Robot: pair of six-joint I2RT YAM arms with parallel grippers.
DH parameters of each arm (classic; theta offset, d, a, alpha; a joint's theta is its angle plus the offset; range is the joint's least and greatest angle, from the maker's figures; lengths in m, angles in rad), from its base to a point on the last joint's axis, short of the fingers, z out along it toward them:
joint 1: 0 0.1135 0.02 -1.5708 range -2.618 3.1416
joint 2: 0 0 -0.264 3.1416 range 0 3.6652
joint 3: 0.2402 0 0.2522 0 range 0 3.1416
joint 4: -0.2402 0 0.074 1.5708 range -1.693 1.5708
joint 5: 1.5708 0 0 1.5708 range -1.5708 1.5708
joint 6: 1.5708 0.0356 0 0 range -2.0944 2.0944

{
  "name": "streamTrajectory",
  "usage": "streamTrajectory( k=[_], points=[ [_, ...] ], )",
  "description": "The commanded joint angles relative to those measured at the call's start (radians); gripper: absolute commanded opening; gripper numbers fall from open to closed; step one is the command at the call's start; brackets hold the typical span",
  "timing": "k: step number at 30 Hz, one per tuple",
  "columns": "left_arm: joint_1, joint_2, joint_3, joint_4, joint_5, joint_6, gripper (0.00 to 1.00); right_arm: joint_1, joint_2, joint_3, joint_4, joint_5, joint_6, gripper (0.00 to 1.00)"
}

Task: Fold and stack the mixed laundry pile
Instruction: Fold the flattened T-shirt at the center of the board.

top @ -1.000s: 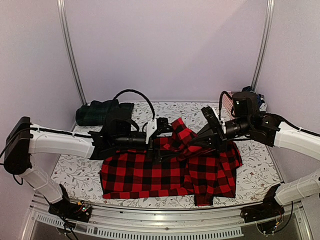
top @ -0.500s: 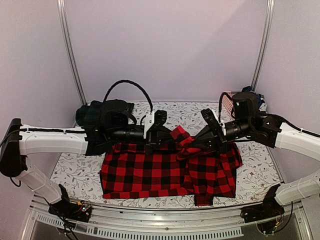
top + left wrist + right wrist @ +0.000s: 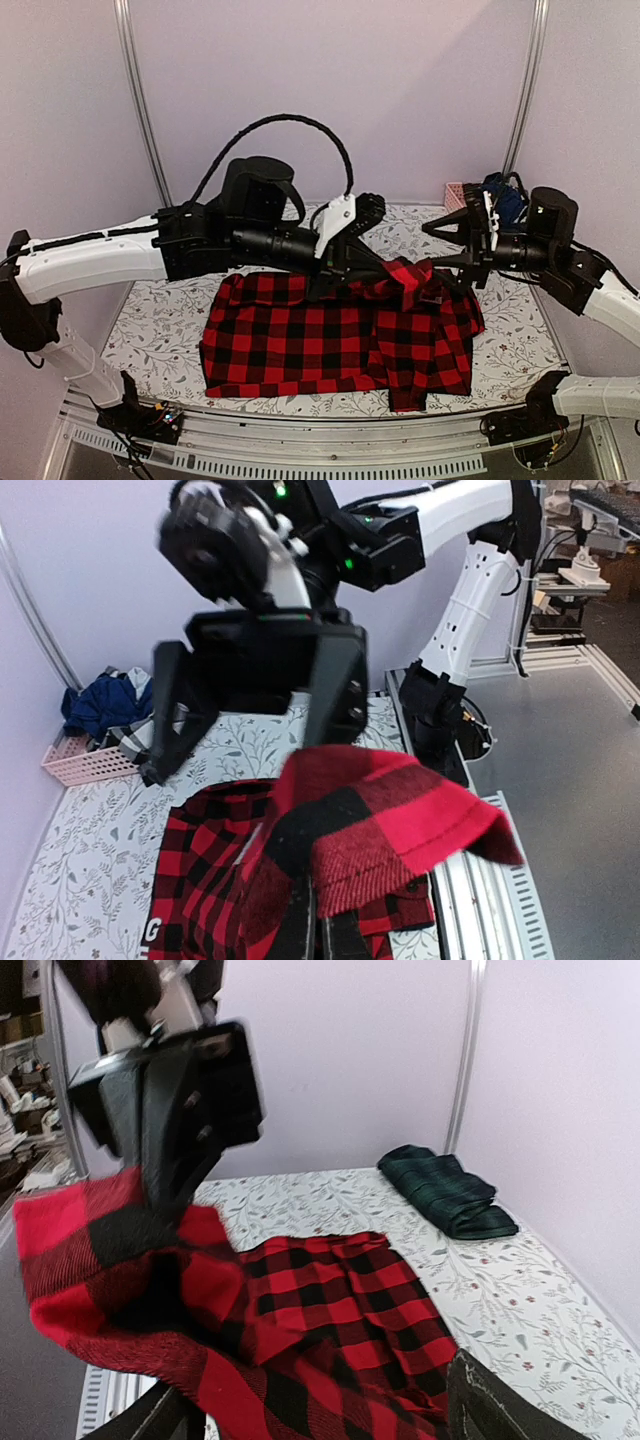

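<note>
The red-and-black checked flannel shirt [image 3: 320,345] lies spread on the table. My left gripper [image 3: 345,275] is shut on one of its cuffs and holds that end up above the shirt's middle. In the left wrist view the cuff [image 3: 400,830] folds over the shut gripper [image 3: 325,925]. My right gripper [image 3: 452,245] stands open just right of the raised cloth, holding nothing; its fingers [image 3: 500,1410] frame the shirt [image 3: 340,1300]. A folded dark green tartan piece [image 3: 445,1195] lies at the back left of the table. Dark navy clothes [image 3: 500,192] sit in the basket.
A pink slatted basket [image 3: 90,765] stands at the table's back right corner. The white leaf-patterned cloth [image 3: 160,330] covers the table. Lilac walls and metal posts [image 3: 140,100] close in the back and sides.
My left gripper shut on the shirt's cuff and lifted it up and to the right. My right gripper let go of the cloth, opened and drew back to the right.
</note>
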Motion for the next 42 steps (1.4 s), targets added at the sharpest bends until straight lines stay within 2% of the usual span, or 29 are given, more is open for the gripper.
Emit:
streamTrajectory(
  k=[1, 5, 10, 13, 17, 23, 32, 37, 42],
  points=[
    [-0.079, 0.155, 0.126, -0.276, -0.035, -0.009, 0.00, -0.147, -0.088, -0.014, 0.175, 0.092, 0.174, 0.84],
    [-0.087, 0.281, 0.231, -0.339, -0.008, -0.032, 0.00, -0.223, -0.044, -0.009, 0.178, 0.250, 0.272, 0.88],
    [-0.071, 0.382, 0.308, -0.347, 0.021, -0.033, 0.00, -0.269, 0.099, 0.009, 0.167, 0.235, 0.324, 0.88],
    [0.009, 0.385, 0.288, -0.286, 0.058, -0.097, 0.00, -0.272, 0.185, 0.031, 0.156, 0.220, 0.324, 0.87],
    [0.209, 0.322, 0.127, -0.091, 0.099, -0.294, 0.00, -0.276, 0.293, 0.065, 0.135, 0.223, 0.316, 0.85],
    [0.395, 0.267, -0.099, 0.102, 0.084, -0.497, 0.00, -0.284, 0.490, 0.131, 0.105, 0.234, 0.317, 0.82],
    [0.453, 0.209, -0.344, 0.229, -0.063, -0.608, 0.00, -0.290, 0.764, 0.225, 0.097, 0.163, 0.335, 0.75],
    [0.489, 0.139, -0.476, 0.280, -0.164, -0.662, 0.00, -0.291, 0.822, 0.239, 0.083, 0.141, 0.324, 0.72],
    [0.509, 0.109, -0.540, 0.302, -0.194, -0.694, 0.00, -0.290, 0.831, 0.244, 0.062, 0.151, 0.310, 0.72]
  ],
)
